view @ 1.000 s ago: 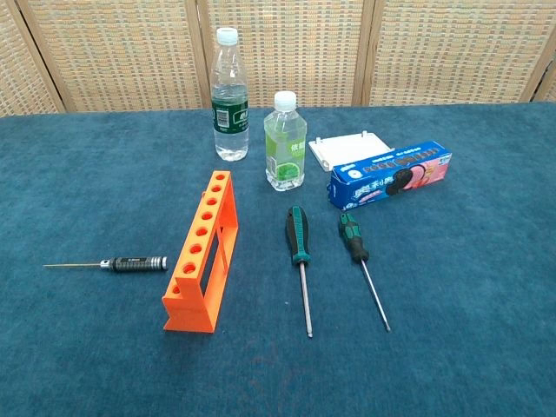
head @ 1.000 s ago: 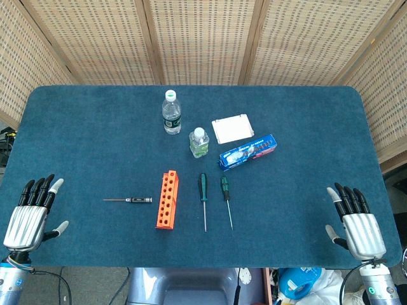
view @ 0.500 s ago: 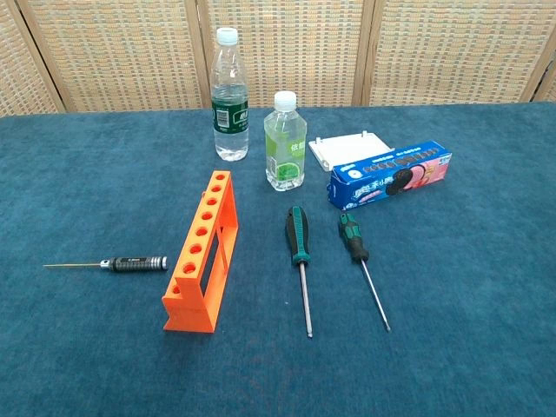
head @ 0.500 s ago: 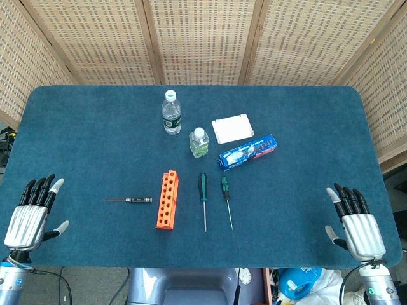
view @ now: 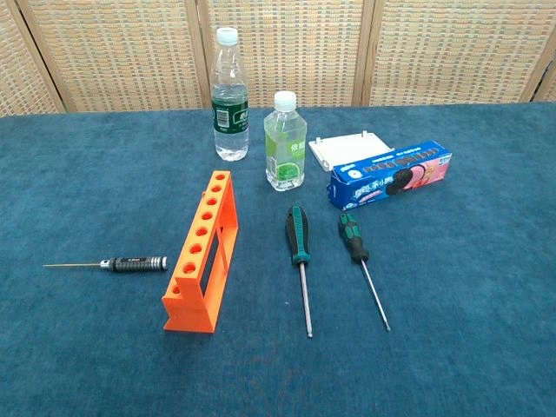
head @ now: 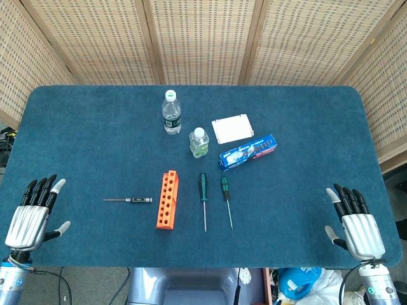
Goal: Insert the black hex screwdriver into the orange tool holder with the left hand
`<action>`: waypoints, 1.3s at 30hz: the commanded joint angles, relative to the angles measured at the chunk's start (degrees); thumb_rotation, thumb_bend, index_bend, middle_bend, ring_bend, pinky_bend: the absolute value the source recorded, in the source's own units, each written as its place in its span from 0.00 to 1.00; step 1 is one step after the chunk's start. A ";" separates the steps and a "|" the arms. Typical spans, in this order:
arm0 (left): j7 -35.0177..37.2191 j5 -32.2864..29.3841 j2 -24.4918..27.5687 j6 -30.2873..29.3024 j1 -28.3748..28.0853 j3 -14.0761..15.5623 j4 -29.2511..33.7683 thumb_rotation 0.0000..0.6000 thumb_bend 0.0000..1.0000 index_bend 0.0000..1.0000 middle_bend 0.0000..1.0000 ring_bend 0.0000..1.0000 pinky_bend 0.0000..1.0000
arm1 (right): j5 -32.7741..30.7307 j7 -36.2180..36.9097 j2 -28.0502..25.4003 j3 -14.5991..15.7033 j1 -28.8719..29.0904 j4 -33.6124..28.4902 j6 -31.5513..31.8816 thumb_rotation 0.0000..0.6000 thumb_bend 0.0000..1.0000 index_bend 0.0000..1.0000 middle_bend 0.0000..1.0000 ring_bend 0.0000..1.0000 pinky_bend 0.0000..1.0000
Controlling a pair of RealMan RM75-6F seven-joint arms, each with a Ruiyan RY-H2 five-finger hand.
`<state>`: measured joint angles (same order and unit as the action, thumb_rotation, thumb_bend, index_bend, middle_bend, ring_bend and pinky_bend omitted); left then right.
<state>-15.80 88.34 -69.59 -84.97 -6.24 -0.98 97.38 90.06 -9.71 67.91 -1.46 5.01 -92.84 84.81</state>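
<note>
Head view: left hand (head: 28,216) has only crept a hair along the near worktop (head: 89,127) edge, fingers spread, empty, well apart from the black hex screwdriver (head: 130,200); right hand (head: 356,222) likewise spread and idle. Chest view: nothing has moved, screwdriver lies flat just beside the orange tool holder (view: 201,261), so the reach hasn't really begun.

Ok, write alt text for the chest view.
A black hex screwdriver lies flat on a blue table, left of an upright orange tool holder. Two green-handled screwdrivers lie to the right, with bottles behind; no hand shows.
</note>
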 commanded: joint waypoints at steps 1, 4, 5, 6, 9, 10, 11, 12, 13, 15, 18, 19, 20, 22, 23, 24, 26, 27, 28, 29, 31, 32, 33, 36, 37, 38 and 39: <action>0.13 -0.01 0.03 0.25 -0.10 0.07 0.11 1.00 0.17 0.06 0.00 0.00 0.00 | -0.07 0.20 -0.09 -0.08 -0.03 0.02 0.10 1.00 0.28 0.00 0.00 0.00 0.00; 1.06 -0.37 0.40 1.04 -0.45 -0.02 1.01 1.00 0.17 0.06 0.00 0.00 0.00 | -0.26 0.30 -0.15 -0.16 -0.04 0.02 0.06 1.00 0.28 0.00 0.00 0.00 0.00; 1.44 -0.44 0.62 1.34 -0.65 -0.10 1.40 1.00 0.17 0.07 0.00 0.00 0.00 | -0.31 0.26 -0.15 -0.17 -0.04 0.03 0.04 1.00 0.28 0.00 0.00 0.00 0.00; 1.81 -0.53 0.90 1.75 -0.94 -0.24 1.80 1.00 0.17 0.08 0.00 0.00 0.00 | -0.37 0.22 -0.14 -0.19 -0.03 0.03 -0.01 1.00 0.28 0.00 0.00 0.00 0.00; 2.98 -1.01 2.49 4.25 -2.54 -0.78 3.38 1.00 0.17 0.10 0.00 0.00 0.00 | -0.47 0.06 -0.15 -0.23 0.01 -0.10 -0.09 1.00 0.28 0.00 0.00 0.00 0.00; 3.28 -1.28 3.09 5.26 -3.16 -0.98 3.95 1.00 0.17 0.11 0.00 0.00 0.00 | -0.44 0.00 -0.14 -0.24 0.01 -0.11 -0.06 1.00 0.28 0.00 0.00 0.00 0.00; 3.39 -1.55 3.69 6.33 -3.82 -1.18 4.50 1.00 0.17 0.12 0.00 0.00 0.00 | -0.44 -0.08 -0.15 -0.25 0.00 -0.12 -0.04 1.00 0.28 0.00 0.00 0.00 0.00; 3.41 -1.61 4.10 7.24 -4.44 -1.34 4.86 1.00 0.17 0.14 0.00 0.00 0.00 | -0.46 -0.11 -0.14 -0.25 0.00 -0.14 -0.04 1.00 0.28 0.00 0.00 0.00 0.00; 3.55 -1.90 4.59 8.67 -5.37 -1.61 5.34 1.00 0.17 0.15 0.00 0.00 0.00 | -0.51 -0.14 -0.14 -0.28 0.00 -0.15 -0.04 1.00 0.28 0.00 0.00 0.00 0.00; 3.59 -2.80 5.14 11.13 -6.83 -2.02 6.02 1.00 0.18 0.20 0.00 0.00 0.00 | -0.63 -0.16 -0.16 -0.31 -0.02 -0.15 -0.06 1.00 0.28 0.00 0.00 0.00 0.00; 3.69 -5.26 4.83 14.70 -9.05 -3.06 6.77 1.00 0.19 0.25 0.00 0.00 0.00 | -0.60 -0.15 -0.20 -0.33 -0.06 -0.21 0.06 1.00 0.28 0.00 0.00 0.00 0.00; 3.68 -6.33 4.47 15.80 -9.78 -3.49 7.00 1.00 0.19 0.26 0.00 0.00 0.00 | -0.56 -0.17 -0.21 -0.35 -0.06 -0.25 0.11 1.00 0.28 0.00 0.00 0.00 0.00; 3.56 -7.22 4.07 16.61 -10.33 -3.85 7.14 1.00 0.19 0.27 0.00 0.00 0.00 | -0.57 -0.17 -0.22 -0.36 -0.06 -0.26 0.12 1.00 0.28 0.00 0.00 0.00 0.00; 2.26 -9.62 2.72 18.14 -11.74 -4.84 7.51 1.00 0.19 0.29 0.00 0.00 0.00 | -0.58 -0.17 -0.22 -0.32 -0.08 -0.25 0.08 1.00 0.28 0.00 0.00 0.00 0.00; 1.18 -10.86 1.87 18.71 -12.44 -5.32 7.72 1.00 0.20 0.30 0.00 0.00 0.00 | -0.60 -0.19 -0.20 -0.32 -0.05 -0.25 0.02 1.00 0.28 0.00 0.00 0.00 0.00; 0.54 -11.51 1.41 18.93 -12.78 -5.55 7.86 1.00 0.20 0.31 0.00 0.00 0.00 | -0.60 -0.20 -0.19 -0.32 -0.04 -0.26 0.00 1.00 0.28 0.00 0.00 0.00 0.00; -1.72 -13.43 -0.20 19.65 -13.96 -6.24 8.27 1.00 0.21 0.34 0.00 0.00 0.00 | -0.55 -0.20 -0.20 -0.32 -0.03 -0.27 0.01 1.00 0.28 0.00 0.00 0.00 0.00; -2.85 -14.43 -1.02 19.87 -14.50 -6.57 8.44 1.00 0.21 0.35 0.00 0.00 0.00 | -0.52 -0.17 -0.20 -0.33 -0.03 -0.27 0.05 1.00 0.28 0.00 0.00 0.00 0.00; -3.90 -15.41 -1.87 20.01 -15.03 -6.93 8.54 1.00 0.22 0.35 0.00 0.00 0.00 | -0.49 -0.12 -0.22 -0.32 -0.05 -0.28 0.09 1.00 0.28 0.00 0.00 0.00 0.00; -5.01 -16.40 -2.79 20.25 -15.63 -7.24 8.58 1.00 0.22 0.35 0.00 0.00 0.00 | -0.49 -0.06 -0.25 -0.32 -0.06 -0.29 0.12 1.00 0.28 0.00 0.00 0.00 0.00; -7.39 -18.66 -4.63 21.01 -17.00 -7.81 8.51 1.00 0.22 0.36 0.00 0.00 0.00 | -0.49 0.04 -0.31 -0.33 -0.09 -0.33 0.17 1.00 0.28 0.00 0.00 0.00 0.00; -8.83 -20.27 -5.65 21.31 -17.75 -8.12 8.57 1.00 0.23 0.36 0.00 0.00 0.00 | -0.47 0.12 -0.34 -0.34 -0.09 -0.36 0.21 1.00 0.28 0.00 0.00 0.00 0.00; -9.92 -21.45 -6.36 21.51 -18.31 -8.31 8.61 1.00 0.23 0.37 0.00 0.00 0.00 | -0.46 0.17 -0.37 -0.36 -0.10 -0.37 0.24 1.00 0.28 0.00 0.00 0.00 0.00; -13.40 -24.59 -8.66 21.51 -19.91 -8.62 8.64 1.00 0.23 0.38 0.00 0.00 0.00 | -0.51 0.51 -0.48 -0.40 -0.14 -0.37 0.31 1.00 0.28 0.00 0.00 0.00 0.00; -14.02 -25.04 -9.16 21.37 -20.18 -8.63 8.56 1.00 0.23 0.39 0.00 0.00 0.00 | -0.54 0.59 -0.51 -0.41 -0.15 -0.35 0.31 1.00 0.28 0.00 0.00 0.00 0.00; -14.84 -25.66 -9.94 21.35 -20.65 -8.63 8.39 1.00 0.23 0.39 0.00 0.00 0.00 | -0.60 0.69 -0.55 -0.43 -0.15 -0.34 0.29 1.00 0.28 0.00 0.00 0.00 0.00; -15.54 -26.37 -10.65 21.29 -21.05 -8.65 8.19 1.00 0.23 0.39 0.00 0.00 0.00 | -0.62 0.77 -0.58 -0.44 -0.15 -0.34 0.29 1.00 0.28 0.00 0.00 0.00 0.00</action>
<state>-30.20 63.15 -79.04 -63.71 -26.32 -9.37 105.79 89.46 -8.94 67.34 -1.89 4.86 -93.18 85.09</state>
